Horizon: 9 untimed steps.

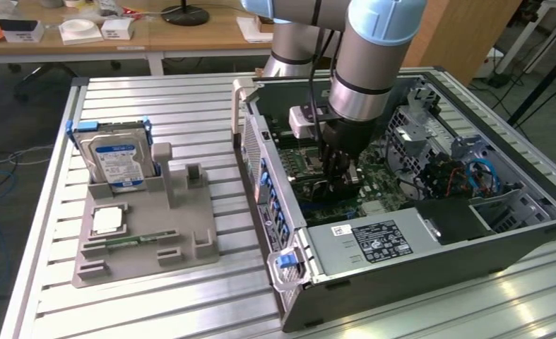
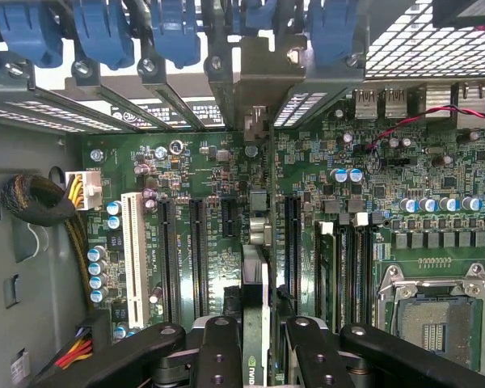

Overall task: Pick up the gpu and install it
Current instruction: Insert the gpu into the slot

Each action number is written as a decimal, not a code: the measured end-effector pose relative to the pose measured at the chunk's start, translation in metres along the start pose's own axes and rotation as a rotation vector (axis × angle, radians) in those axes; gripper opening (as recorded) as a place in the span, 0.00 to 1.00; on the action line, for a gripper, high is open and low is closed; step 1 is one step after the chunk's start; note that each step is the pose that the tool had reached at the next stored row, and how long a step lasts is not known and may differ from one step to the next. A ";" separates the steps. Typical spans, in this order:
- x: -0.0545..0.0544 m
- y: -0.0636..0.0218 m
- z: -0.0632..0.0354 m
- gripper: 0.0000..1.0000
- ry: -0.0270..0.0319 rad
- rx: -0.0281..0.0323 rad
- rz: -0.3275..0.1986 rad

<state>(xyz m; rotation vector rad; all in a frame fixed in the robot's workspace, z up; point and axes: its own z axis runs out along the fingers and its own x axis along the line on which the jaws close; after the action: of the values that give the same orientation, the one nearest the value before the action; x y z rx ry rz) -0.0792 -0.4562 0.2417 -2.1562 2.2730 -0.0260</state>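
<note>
table (image 1: 164, 99): slatted metal top, carrying everything below.
holder (image 1: 155, 251): grey tray on the exterior view's left, well apart from the case.
hard drive (image 1: 117, 159): stands upright in the holder's far slot, blue-white label facing the near side.
cpu (image 1: 108, 220): lies flat on the holder, nearer than the hard drive.
memory stick (image 1: 131, 241): stands on its long edge in a groove just near of the cpu.
case (image 1: 429, 261): open pc tower lying on its side at the exterior view's right, inside facing up.
power supply (image 1: 372, 240): grey box with a black label at the near end of the case.
arm (image 1: 372, 63): comes down from the far side into the middle of the case.
gripper (image 2: 261, 347): low inside the case, over the motherboard (image 2: 194, 162).
fingers (image 2: 218, 356): black, clamped from both sides on the gpu.
gpu (image 2: 257, 267): held on edge between the fingers, standing over the motherboard among the long black slots, its metal bracket end toward the rear openings with the blue clips (image 2: 105, 32); cannot tell whether it sits in a slot.
cpu socket (image 2: 436, 323): on the motherboard, to one side of the gpu, apart from it.
blue cable (image 1: 485, 173): loops in the case's right part, apart from the gripper.
</note>
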 end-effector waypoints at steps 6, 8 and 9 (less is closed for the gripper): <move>0.000 0.0000 0.0000 0.26 0.0000 -0.0005 0.000; 0.000 -0.0004 -0.0007 0.26 -0.0004 -0.0046 0.000; 0.000 -0.0006 -0.0010 0.26 -0.0007 -0.0071 0.000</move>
<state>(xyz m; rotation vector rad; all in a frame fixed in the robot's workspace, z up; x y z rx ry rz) -0.0787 -0.4561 0.2427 -2.1595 2.2759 -0.0172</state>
